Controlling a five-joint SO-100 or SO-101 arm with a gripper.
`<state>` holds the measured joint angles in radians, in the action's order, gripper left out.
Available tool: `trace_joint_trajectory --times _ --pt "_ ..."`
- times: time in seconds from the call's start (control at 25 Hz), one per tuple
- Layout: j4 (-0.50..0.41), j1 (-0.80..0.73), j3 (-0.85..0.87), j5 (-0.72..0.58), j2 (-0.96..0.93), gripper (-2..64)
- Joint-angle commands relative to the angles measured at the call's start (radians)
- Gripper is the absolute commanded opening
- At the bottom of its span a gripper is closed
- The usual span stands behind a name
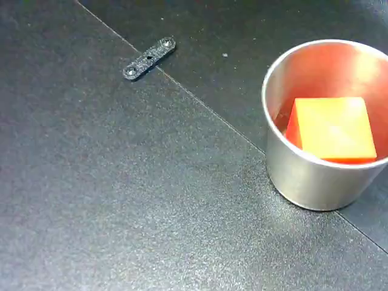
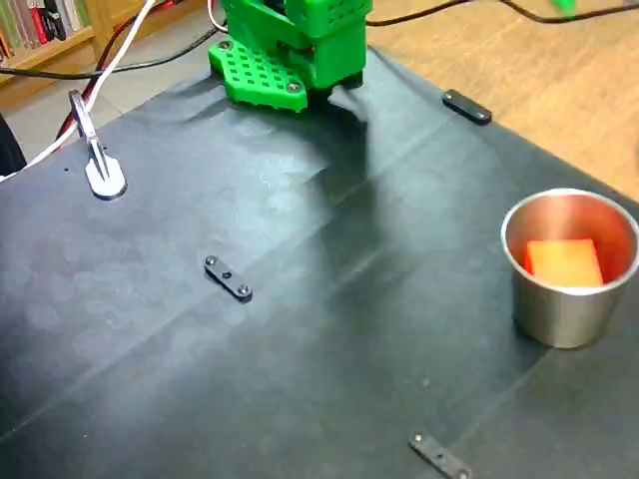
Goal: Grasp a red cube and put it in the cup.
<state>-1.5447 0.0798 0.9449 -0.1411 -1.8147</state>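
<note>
Your red cube (image 1: 334, 128) already sits inside the cup (image 1: 303, 176) on the tabletop (image 1: 121, 200), so nothing seems left. The gripper appears in neither fixed view; its state is unknown.

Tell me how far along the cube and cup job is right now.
It looks done: the red cube sits inside the cup, below its rim in both fixed views. Nothing is in hand; no gripper shows, only the arm's green base at the mat's far edge. Nothing appears left beyond the arm resting.
</note>
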Motion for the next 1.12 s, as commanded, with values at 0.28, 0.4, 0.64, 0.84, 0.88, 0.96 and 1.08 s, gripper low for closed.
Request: trace_joint_trajectory --times 0.28,0.4,0.64,0.84,0.88,0.96,1.08 --pt "-0.026 -0.005 0.0 0.011 -0.367 24.4" --pt "-0.115 -0.005 0.0 0.011 -0.393 24.2" --pt "-0.244 -0.005 -0.002 0.011 -0.453 24.1" --pt "-0.235 -0.005 -0.002 0.011 -0.502 24.0" --pt "-0.233 -0.005 0.0 0.011 -0.505 24.0" --pt "-0.229 -0.005 0.0 0.008 -0.503 24.0" --pt "-0.227 -0.006 0.064 0.008 -0.506 24.0"
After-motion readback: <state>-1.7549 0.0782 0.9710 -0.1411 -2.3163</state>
